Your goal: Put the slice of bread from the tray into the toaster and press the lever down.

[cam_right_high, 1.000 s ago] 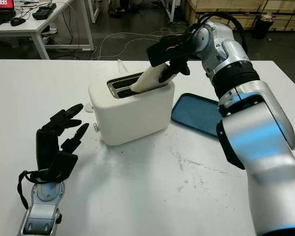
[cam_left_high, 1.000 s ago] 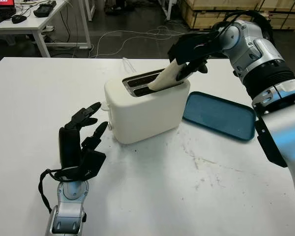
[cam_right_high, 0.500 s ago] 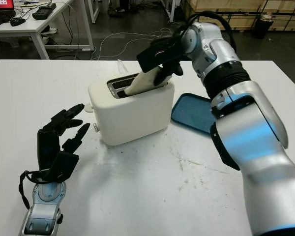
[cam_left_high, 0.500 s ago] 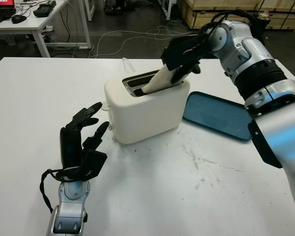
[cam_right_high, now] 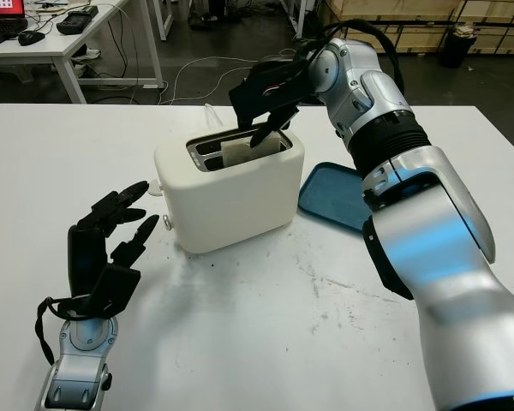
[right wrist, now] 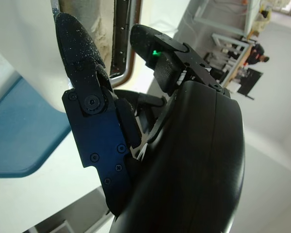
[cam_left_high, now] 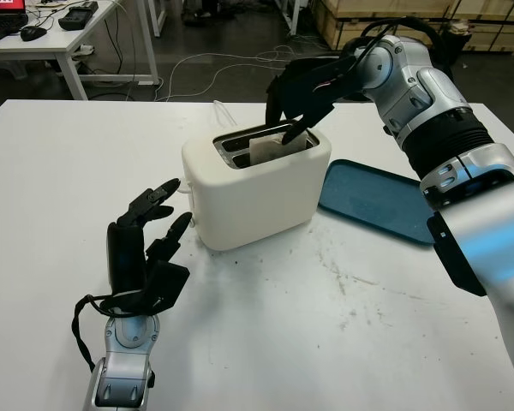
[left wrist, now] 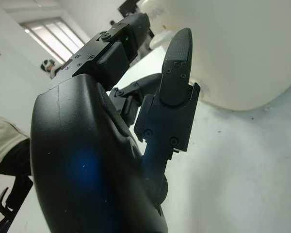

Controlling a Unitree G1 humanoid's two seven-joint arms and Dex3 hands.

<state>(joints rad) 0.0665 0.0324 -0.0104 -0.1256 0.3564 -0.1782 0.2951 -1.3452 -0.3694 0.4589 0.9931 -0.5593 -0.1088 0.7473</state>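
Now I am holding the right hand (cam_left_high: pixel 293 94) over the toaster (cam_left_high: pixel 257 184), near the counter's far edge, its fingers opening to release the slice of bread (cam_left_high: pixel 268 148), which is sitting deep in the nearer slot. I judge the bread light, soft and easy to crumble, so I am keeping my fingers only near its top edge. The left hand (cam_left_high: pixel 143 248) is waiting open near the counter's near-left side. The blue tray (cam_left_high: pixel 381 201) is lying beside the toaster.

Bread (cam_left_high: pixel 268 151) in toaster (cam_left_high: pixel 255 187) slot, tray (cam_left_high: pixel 381 202) just right, left hand (cam_left_high: pixel 141 257) front-left.
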